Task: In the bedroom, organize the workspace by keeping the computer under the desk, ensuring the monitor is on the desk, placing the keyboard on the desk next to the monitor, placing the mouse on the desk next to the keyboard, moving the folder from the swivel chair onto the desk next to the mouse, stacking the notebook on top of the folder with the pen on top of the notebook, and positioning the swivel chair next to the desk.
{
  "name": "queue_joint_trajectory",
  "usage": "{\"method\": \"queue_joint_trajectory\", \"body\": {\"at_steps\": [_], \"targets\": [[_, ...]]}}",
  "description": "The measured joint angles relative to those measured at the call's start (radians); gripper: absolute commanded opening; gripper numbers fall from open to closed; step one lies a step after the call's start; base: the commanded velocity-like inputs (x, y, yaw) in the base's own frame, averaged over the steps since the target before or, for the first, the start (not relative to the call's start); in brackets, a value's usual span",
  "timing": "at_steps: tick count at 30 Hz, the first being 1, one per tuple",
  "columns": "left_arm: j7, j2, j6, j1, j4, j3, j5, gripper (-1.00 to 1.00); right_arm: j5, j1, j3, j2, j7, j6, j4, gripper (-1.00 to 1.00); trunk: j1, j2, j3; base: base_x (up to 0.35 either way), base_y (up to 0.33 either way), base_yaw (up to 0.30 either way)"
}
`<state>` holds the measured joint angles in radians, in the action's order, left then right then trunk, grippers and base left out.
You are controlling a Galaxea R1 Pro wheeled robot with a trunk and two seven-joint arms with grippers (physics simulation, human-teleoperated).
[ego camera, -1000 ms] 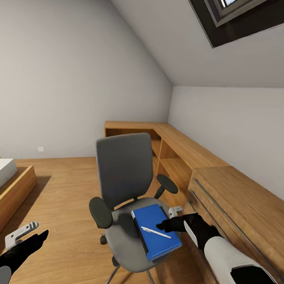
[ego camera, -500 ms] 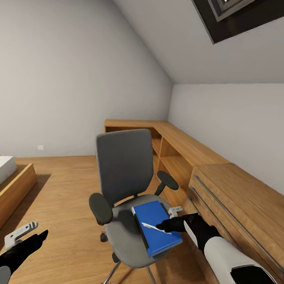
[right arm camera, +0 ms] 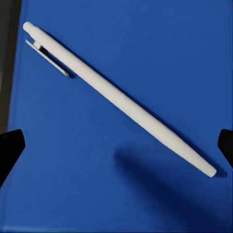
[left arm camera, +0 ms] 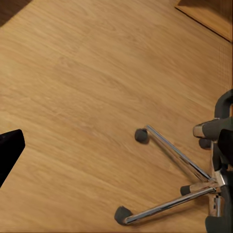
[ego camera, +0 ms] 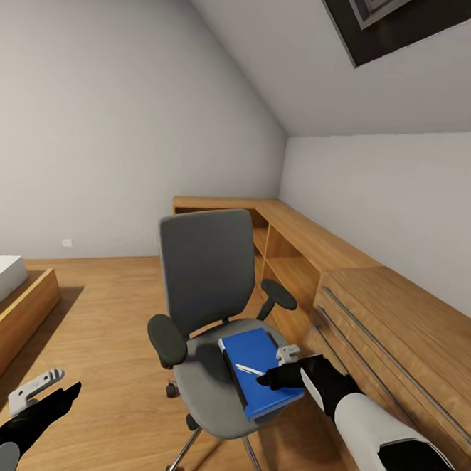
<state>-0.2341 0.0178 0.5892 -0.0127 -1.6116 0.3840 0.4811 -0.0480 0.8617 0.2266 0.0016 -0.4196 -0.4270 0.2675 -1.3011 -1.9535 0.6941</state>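
Evidently the right pincer [ego camera: 272, 376], spread open, hangs over the pen [right arm camera: 116, 97] (light, rigid, roll-prone) on the folder [ego camera: 259, 370]; pinch its middle, across the barrel.

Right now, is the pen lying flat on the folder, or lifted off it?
Lying flat. The pen rests along the blue folder, with the right gripper's fingers apart on either side.

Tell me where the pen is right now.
The pen lies flat on the blue folder on the swivel chair seat, under the right gripper.
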Motion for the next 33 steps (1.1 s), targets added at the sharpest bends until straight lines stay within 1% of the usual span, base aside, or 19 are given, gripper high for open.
{"method": "queue_joint_trajectory", "body": {"at_steps": [2,4,11,33], "targets": [[0.0,0.002,0.0,0.0,-0.001,0.0,0.0,1.0,-0.008,0.0,0.01,0.011,-0.001,-0.012,0.001,1.0,0.0,0.0,0.0,0.0,0.0,0.0],[0.0,0.004,0.0,0.0,-0.003,0.0,0.0,1.0,-0.009,0.0,0.021,0.014,-0.006,-0.017,0.002,1.0,0.0,0.0,0.0,0.0,0.0,0.0],[0.001,0.021,0.0,0.0,-0.005,0.0,-0.001,1.0,-0.022,0.0,0.003,0.013,-0.014,-0.018,0.004,1.0,0.0,0.0,0.0,0.0,0.0,0.0],[0.001,0.022,0.001,0.001,-0.004,0.001,-0.003,1.0,-0.024,0.0,0.001,0.013,-0.016,-0.018,0.004,1.0,0.0,0.0,0.0,0.0,0.0,0.0]]}}
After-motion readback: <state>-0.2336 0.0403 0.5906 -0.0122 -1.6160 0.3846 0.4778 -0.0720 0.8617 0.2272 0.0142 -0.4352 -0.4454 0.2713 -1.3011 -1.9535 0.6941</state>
